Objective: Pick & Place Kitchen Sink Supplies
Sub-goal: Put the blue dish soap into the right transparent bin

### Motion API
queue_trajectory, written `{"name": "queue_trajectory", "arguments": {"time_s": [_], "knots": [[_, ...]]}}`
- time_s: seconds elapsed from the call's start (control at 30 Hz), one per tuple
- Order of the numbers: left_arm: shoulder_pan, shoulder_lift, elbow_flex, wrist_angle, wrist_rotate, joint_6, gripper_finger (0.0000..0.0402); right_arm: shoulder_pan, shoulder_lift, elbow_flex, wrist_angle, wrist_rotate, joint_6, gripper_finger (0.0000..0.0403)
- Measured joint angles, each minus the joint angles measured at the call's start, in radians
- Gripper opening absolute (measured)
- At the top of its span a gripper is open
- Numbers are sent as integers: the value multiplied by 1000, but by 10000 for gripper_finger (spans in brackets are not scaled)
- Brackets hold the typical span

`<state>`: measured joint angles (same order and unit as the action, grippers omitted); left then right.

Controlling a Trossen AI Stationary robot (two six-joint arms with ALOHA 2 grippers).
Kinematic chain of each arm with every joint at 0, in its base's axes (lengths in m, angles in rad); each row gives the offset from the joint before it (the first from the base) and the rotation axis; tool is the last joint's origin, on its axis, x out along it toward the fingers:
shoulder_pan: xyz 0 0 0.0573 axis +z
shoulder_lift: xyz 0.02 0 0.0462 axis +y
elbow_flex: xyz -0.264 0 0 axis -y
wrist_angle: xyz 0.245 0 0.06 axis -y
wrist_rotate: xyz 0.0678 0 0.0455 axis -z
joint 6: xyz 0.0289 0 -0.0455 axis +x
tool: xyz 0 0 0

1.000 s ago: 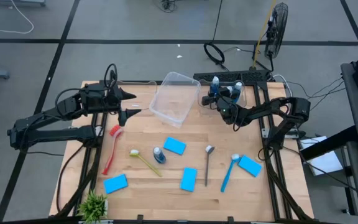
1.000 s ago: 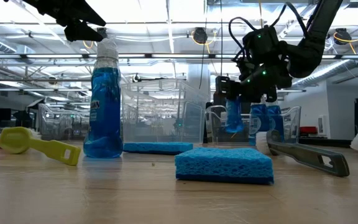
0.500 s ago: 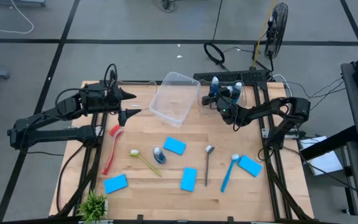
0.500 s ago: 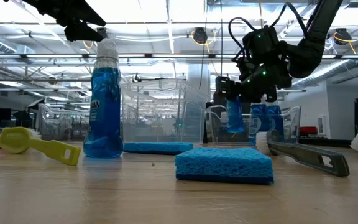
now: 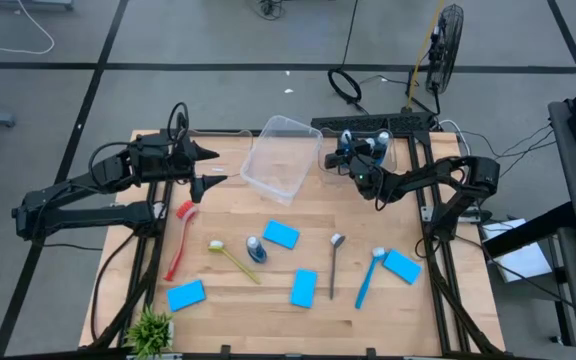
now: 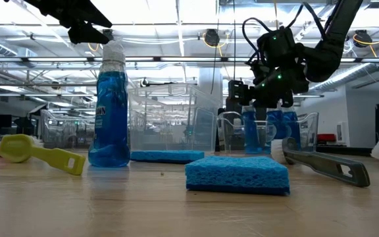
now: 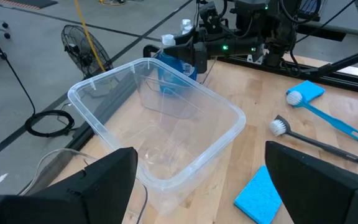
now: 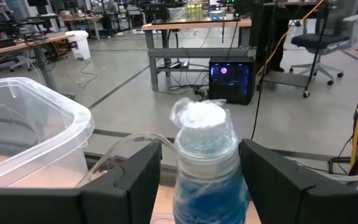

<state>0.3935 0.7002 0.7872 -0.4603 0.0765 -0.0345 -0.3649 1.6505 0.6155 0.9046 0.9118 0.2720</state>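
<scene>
A small blue bottle (image 8: 207, 162) with a pale cap stands upright in a small clear bin (image 5: 396, 158) at the table's far right, next to two other bottles (image 5: 382, 140). My right gripper (image 8: 201, 177) reaches in level, open, with one finger on each side of the first bottle's neck. My left gripper (image 5: 211, 168) hangs open above the far left, holding nothing. On the table stand a fourth bottle (image 5: 255, 249), several blue sponges (image 5: 281, 235), and red (image 5: 180, 240), yellow (image 5: 230, 258), blue (image 5: 368, 275) and grey (image 5: 335, 262) brushes. My right gripper's fingers stand level on both sides of the bottle's neck (image 8: 194, 186), just under the cap. A gap shows beside one finger (image 8: 138, 180). Whether the other finger (image 8: 278, 180) touches the neck I cannot tell. The bottle stands upright on the bin's floor.
A large clear bin (image 5: 283, 158) sits at the far middle, between the two grippers. A small green plant (image 5: 151, 328) stands at the near left corner. Bare wood lies between the loose supplies in the middle.
The bottle at my right gripper hung tilted and a little higher a second ago. It has sunk and now stands upright in the small bin. Both arms have kept their places.
</scene>
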Motion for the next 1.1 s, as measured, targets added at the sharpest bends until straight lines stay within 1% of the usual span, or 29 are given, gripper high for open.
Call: {"name": "queue_trajectory", "arguments": {"time_s": [0.23, 0.43, 0.77, 0.93, 1.1], "knots": [[0, 0, 0, 0, 0, 0, 349, 0, 0, 0, -3, 2, -8, 196], [0, 0, 0, 0, 0, -1, 349, 0, -12, 0, 2, 2, -68, 175], [0, 0, 0, 1, 0, -3, 349, 0, -84, 0, -24, 4, -185, 147], [0, 0, 0, 1, 0, -4, 349, 0, -93, 0, -47, 31, -191, 133], [0, 0, 0, 2, 0, -5, 349, 0, -93, 0, -73, 31, -182, 118]]}}
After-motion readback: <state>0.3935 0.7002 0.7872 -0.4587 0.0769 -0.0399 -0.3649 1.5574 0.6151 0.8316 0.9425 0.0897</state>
